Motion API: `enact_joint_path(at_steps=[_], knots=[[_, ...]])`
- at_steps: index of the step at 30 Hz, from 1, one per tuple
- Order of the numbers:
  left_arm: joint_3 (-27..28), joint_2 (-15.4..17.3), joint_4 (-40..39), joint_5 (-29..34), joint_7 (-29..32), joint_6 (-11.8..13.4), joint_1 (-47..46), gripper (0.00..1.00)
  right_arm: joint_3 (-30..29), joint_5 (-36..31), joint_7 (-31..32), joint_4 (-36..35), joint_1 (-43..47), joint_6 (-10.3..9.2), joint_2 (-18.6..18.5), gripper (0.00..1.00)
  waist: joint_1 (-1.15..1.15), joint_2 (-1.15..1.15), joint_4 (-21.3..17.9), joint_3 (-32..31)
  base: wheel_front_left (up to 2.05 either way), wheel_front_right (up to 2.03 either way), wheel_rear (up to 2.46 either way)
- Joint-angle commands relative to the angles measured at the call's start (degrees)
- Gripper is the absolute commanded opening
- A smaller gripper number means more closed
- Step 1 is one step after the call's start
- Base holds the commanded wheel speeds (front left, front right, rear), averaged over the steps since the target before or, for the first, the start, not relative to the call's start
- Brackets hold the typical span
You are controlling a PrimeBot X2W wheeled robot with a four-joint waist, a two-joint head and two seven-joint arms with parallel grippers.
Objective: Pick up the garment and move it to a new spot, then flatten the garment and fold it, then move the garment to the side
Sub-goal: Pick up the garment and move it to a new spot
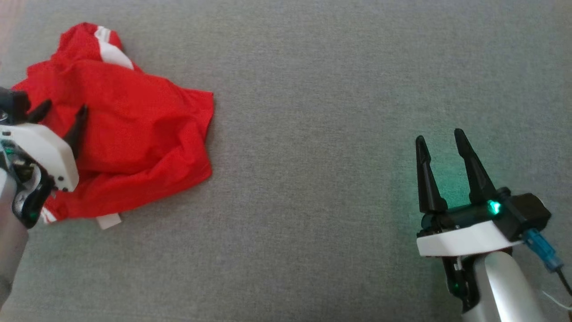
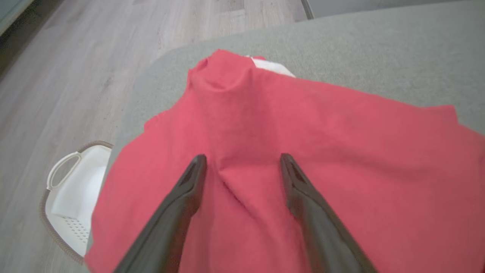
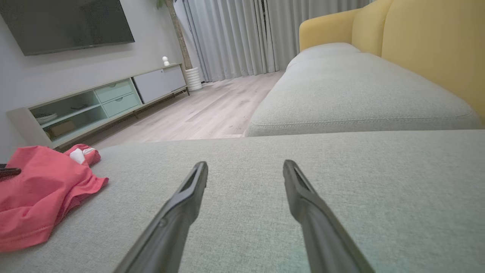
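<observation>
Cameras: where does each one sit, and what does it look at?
Head view: on the head, looking down at the grey cushion, red garment at left; left gripper over it, right gripper over bare cushion.
Left wrist view: on the left wrist, looking along its fingers at the garment; white basket beyond.
Right wrist view: on the right wrist, looking across the cushion toward the yellow sofa back; its fingers show.
Shared: all three see the garment.

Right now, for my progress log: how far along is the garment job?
Nothing looks done: the garment lies crumpled on the cushion. In hand: the left gripper hovers open over it, gripping nothing. The right gripper is open, apart. Left: pick, move, flatten, fold, set aside.
</observation>
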Motion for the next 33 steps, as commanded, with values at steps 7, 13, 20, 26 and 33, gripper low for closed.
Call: enact_joint_path(at_steps=[7,13,20,26,33], knots=[[-1.00,3.91,3.51,-6.19,-2.58,0.10,-4.25,0.00,1.34,-0.07,-0.54,-2.18,-1.71,0.44,-0.26,1.00,-0.01,0.00,-0.93,0.09,0.00,0.00,0.00],[-0.53,3.98,3.96,-7.97,-11.52,0.10,-7.50,0.00,1.44,0.68,-0.54,-1.71,-0.93,0.44,-0.26,1.00,-0.01,0.00,-0.24,-2.56,0.00,0.00,0.00],[1.12,5.09,-0.35,-9.66,-19.96,0.10,-9.78,0.00,2.07,2.45,-0.54,-0.87,0.54,0.44,-0.26,1.00,-0.01,0.00,0.15,-7.73,0.00,0.00,0.00],[2.38,5.39,-5.58,-11.38,-20.06,0.89,-9.56,0.00,2.74,4.07,-0.54,0.00,2.19,0.44,-0.26,1.00,-0.01,0.00,-0.34,-11.95,0.00,0.00,0.00],[3.85,6.42,-19.28,-13.38,-17.81,6.05,-6.34,0.00,4.74,6.07,-0.54,-0.36,2.09,0.44,-0.26,1.00,-0.01,0.00,-4.12,-14.72,0.00,0.00,0.00]])
